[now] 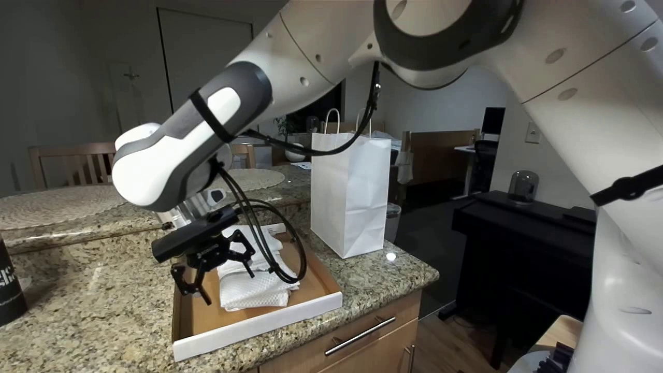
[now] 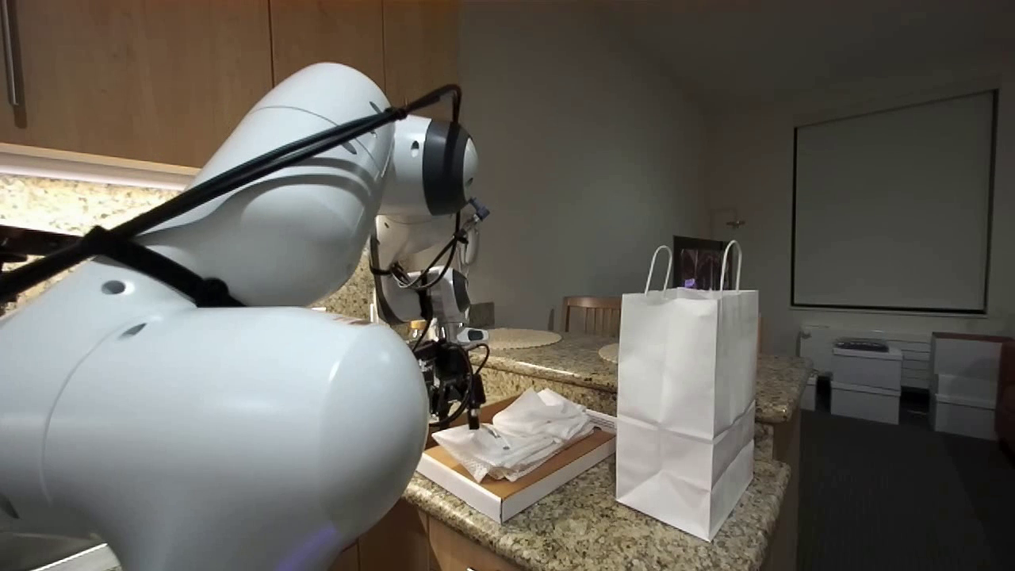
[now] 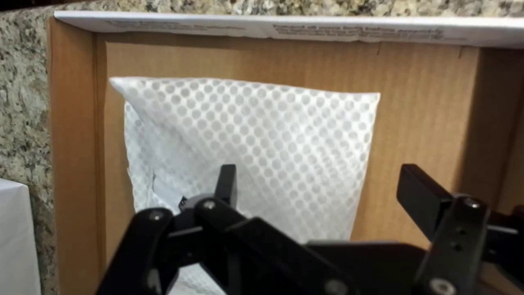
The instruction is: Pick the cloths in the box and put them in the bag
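Gripper (image 3: 317, 180) wide and empty, I hover astride the left edge of the cloths (image 1: 256, 292) in the box (image 1: 259, 329), likely for pinching, the bag (image 1: 347, 202) at right presumably to receive them.

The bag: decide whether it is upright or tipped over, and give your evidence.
Upright. In both exterior views the bag stands on the counter, its handles pointing up.

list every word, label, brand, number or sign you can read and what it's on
No text reads clearly.
Black container, in an exterior view: white lettering, cut by the picture's edge, unclear.
Box: printed lines on its wall, too blurred.
Bag: no print shows.
Other marks: too small.
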`<state>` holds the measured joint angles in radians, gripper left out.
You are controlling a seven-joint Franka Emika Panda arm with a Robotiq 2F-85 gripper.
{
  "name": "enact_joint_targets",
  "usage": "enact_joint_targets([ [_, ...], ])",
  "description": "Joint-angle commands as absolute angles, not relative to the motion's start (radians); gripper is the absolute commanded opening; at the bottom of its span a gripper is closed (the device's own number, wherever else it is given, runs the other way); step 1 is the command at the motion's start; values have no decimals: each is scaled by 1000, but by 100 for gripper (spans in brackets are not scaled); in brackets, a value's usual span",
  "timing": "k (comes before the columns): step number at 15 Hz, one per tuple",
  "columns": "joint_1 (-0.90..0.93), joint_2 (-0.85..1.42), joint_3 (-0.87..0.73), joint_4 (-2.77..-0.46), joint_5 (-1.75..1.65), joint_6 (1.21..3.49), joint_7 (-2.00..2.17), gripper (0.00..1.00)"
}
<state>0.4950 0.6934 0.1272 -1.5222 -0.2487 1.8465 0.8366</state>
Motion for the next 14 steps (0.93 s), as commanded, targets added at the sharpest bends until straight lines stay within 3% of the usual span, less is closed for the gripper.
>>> enact_joint_targets([
  [1, 510, 766, 93, -1409, -238, 1737, 861, 100],
  [3, 505, 795, 84, -1359, -232, 1678, 849, 100],
  [4, 501, 811, 81, -1334, -226, 1650, 844, 75],
  [5, 499, 825, 79, -1310, -222, 1624, 838, 74],
  [14, 470, 939, 88, -1158, -147, 1445, 770, 15],
])
